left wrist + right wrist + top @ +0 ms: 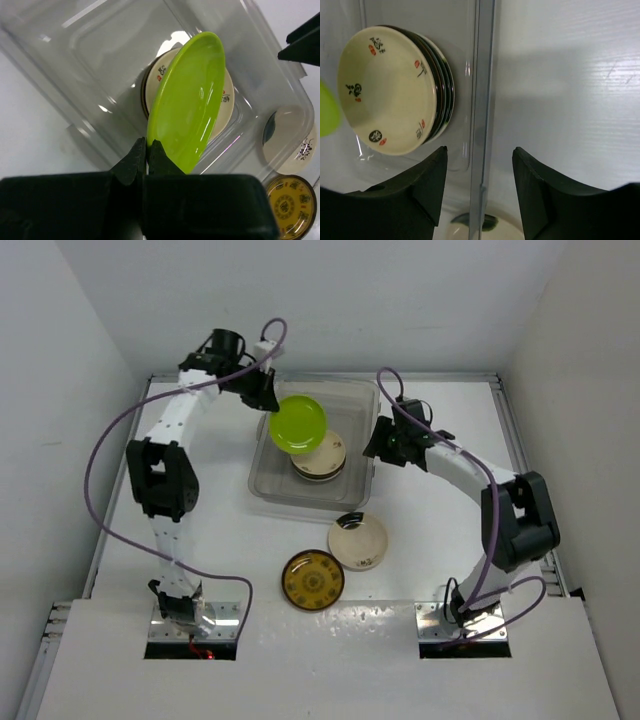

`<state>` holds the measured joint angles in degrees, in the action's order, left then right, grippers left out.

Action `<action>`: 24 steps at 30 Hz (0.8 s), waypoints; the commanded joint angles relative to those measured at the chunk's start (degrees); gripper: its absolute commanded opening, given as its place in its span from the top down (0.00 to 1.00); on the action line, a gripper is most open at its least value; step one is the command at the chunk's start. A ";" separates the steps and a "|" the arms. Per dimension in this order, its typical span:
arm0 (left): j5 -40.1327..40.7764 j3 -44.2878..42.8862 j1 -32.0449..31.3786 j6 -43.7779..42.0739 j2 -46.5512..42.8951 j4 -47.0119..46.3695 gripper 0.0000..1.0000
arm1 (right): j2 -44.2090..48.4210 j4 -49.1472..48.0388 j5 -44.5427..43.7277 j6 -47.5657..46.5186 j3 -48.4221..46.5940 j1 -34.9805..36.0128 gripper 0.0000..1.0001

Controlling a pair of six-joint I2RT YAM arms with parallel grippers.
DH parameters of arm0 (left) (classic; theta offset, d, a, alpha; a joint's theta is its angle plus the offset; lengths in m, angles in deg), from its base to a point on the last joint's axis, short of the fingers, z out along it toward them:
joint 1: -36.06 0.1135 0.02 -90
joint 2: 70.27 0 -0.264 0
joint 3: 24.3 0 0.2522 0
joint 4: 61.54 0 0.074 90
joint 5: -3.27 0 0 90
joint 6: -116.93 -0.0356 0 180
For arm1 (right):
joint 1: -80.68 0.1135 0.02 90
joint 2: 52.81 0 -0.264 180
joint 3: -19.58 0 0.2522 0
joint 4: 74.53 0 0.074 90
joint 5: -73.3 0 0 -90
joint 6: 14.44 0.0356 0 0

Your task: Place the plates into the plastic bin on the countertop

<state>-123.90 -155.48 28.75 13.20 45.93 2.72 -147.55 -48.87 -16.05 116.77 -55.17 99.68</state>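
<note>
The left gripper [146, 155] pinches the lime green plate [187, 100] by its rim, jaws narrow on the edge. The dish tilts steeply above the stack of plates [320, 464] inside the plastic bin [260, 482], at the centre of the top view. To finish well, level the plate, lower it close onto the stack, and only then let go (released at this tilt, it could clatter or slide off). The right gripper [479, 152] hangs with jaws apart and empty over the bin's right wall. A cream plate [358, 542] and an amber-brown plate [313, 580] wait on the countertop [430, 530] below the bin.
</note>
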 commanded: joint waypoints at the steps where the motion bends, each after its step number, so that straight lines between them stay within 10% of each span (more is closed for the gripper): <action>1: 0.08 0.18 -2.78 5.56 4.64 -3.12 1.00 | -3.51 -1.71 -1.44 -0.16 -4.39 0.07 0.47; 7: 5.09 -0.43 -6.49 6.27 10.27 -6.56 1.00 | -9.40 -0.91 -3.19 -0.60 -8.00 0.77 0.53; 13: 9.11 0.88 -7.63 5.31 11.07 -6.56 0.61 | -13.71 0.84 -5.74 -4.90 -13.52 0.95 0.70; 24: 13.61 -1.39 -7.11 3.63 4.38 -5.69 0.32 | -22.06 4.87 -6.18 -11.59 -28.81 -0.64 0.98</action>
<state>-111.20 -153.93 21.08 17.48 57.10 -2.63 -168.99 -43.10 -20.45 108.45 -77.90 99.58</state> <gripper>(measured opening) 0.675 0.135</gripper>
